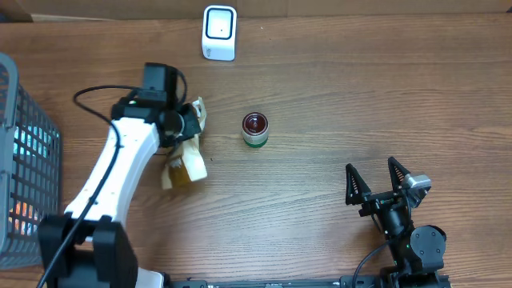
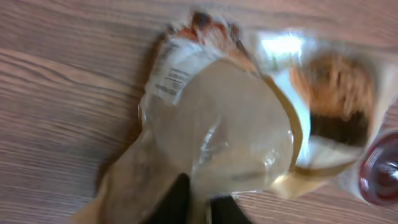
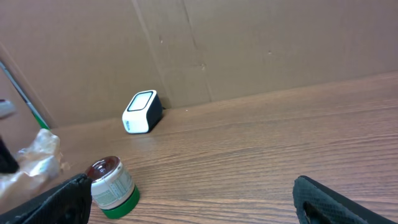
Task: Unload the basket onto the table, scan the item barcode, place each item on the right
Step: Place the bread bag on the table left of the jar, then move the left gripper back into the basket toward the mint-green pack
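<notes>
- Grey wire-mesh basket point(image 1: 18, 160) stands at the far left edge, with the white left arm running close beside it. A wide swing could clip the mesh.
- Left tool point(image 2: 199, 194): fingers nearly together, pinching a thin fold of the clear crinkly plastic packet with orange print point(image 1: 186, 164), left of table centre. The hold is on loose film only, so the packet may slip out or twist during the carry. Cannot tell whether it clears the table.
- White printed label point(image 2: 169, 78) lies on creased, shiny film. Folds and glare could spoil a read.
- Small white box scanner with a dark window point(image 1: 219, 32) sits at the back edge, well apart from the packet. An off-angle presentation would miss the window.
- Short round jar with a red lid and green band point(image 1: 254, 130) stands just right of the packet. A dangling corner could topple it.
- Right tool point(image 1: 370, 170): spread wide, holding nothing, front right, well apart from everything. Low risk.
- Table point(image 1: 336, 88): brown wood grain, smooth.
- Brown cardboard panels point(image 3: 261, 43) wall off the back, just behind the scanner.
</notes>
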Robot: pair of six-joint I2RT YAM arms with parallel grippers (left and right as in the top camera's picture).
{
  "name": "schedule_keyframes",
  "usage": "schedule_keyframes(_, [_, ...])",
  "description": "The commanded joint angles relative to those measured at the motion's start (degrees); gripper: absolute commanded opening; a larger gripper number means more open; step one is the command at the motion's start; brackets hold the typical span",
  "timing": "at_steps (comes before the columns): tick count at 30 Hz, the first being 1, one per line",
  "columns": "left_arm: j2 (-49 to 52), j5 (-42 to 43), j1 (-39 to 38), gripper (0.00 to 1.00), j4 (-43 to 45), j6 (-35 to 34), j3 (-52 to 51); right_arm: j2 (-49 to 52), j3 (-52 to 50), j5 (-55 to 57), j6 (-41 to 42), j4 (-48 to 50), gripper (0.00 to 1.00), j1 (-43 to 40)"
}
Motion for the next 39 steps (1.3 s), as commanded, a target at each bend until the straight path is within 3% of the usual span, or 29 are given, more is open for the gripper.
schedule_keyframes(1, [1.6,-3.8,-1.2,0.33,0.2,-1.1,-0.3,-0.7,-0.6,0.7,-0.2,0.2,1.00,0.3])
schedule_keyframes(3, [1.9,-3.9,-1.2,0.55,0.3,-1.1,-0.3,-0.7,-0.6,0.7,-0.2,0.2,1.00,0.3])
schedule_keyframes(4, [1.9,-3.9,-1.2,0.60,0.5,-1.1,-0.2,-0.7,-0.6,0.7,-0.2,0.2,1.00,0.3])
schedule_keyframes(8, [1.3,-4.2,-0.5,0.66,-1.1,0.5,3.6,-0.7,-0.6,0.7,-0.2,0.2,1.00,0.3])
schedule_keyframes(12, [-0.9,-6.0,1.6,0.71,-8.2,1.5,14.7,-0.7,-0.6,0.7,-0.2,0.2,1.00,0.3])
schedule_keyframes(13, [-1.6,-6.0,2.5,0.75,-10.0,2.1,17.8,-0.7,-0.6,0.7,-0.2,0.2,1.00,0.3])
schedule_keyframes(15, [-2.9,-6.1,4.7,1.00,-13.5,3.5,23.8,-0.7,-0.6,0.7,-0.2,0.2,1.00,0.3])
schedule_keyframes(20, [-6.0,-6.0,12.8,1.00,-19.7,7.5,34.8,-0.7,-0.6,0.7,-0.2,0.2,1.00,0.3])
schedule_keyframes(24, [-8.7,-5.7,23.5,1.00,-21.8,6.4,38.9,-0.7,-0.6,0.7,-0.2,0.2,1.00,0.3])
schedule_keyframes(34, [-10.1,-0.1,53.4,0.94,-20.7,2.1,35.9,-0.7,-0.6,0.7,-0.2,0.2,1.00,0.3])
schedule_keyframes(39, [-7.2,6.4,61.2,0.96,-18.6,3.0,32.0,-0.7,-0.6,0.7,-0.2,0.2,1.00,0.3])
